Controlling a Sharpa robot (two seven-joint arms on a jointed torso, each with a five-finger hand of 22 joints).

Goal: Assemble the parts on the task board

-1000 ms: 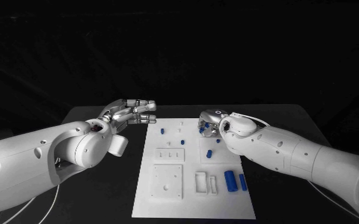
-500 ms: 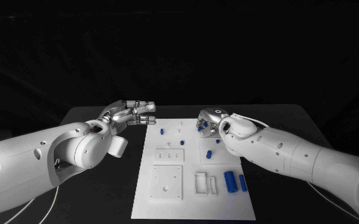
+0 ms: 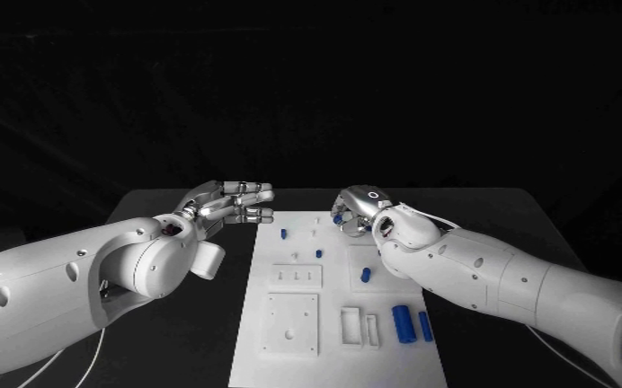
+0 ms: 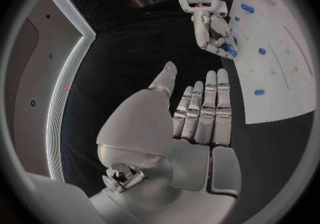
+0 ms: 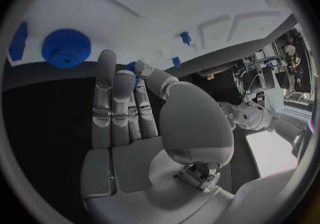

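Two blue cylinders (image 3: 411,324) lie at the task board's (image 3: 292,361) lower right in the head view. Further up, the left robot hand (image 3: 231,202) hovers off its left edge, fingers straight, empty. The right robot hand (image 3: 359,209) pinches a small blue part (image 5: 132,66), clearer in the right wrist view, near a blue knurled disc (image 5: 66,48).

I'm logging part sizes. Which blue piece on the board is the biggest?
The fat cylinder near the board's front right, beside a thinner rod.

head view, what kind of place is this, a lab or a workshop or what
Probably a robotics test lab: a black table against a dark backdrop, a white task board with small blue parts, and both robot hands over it.
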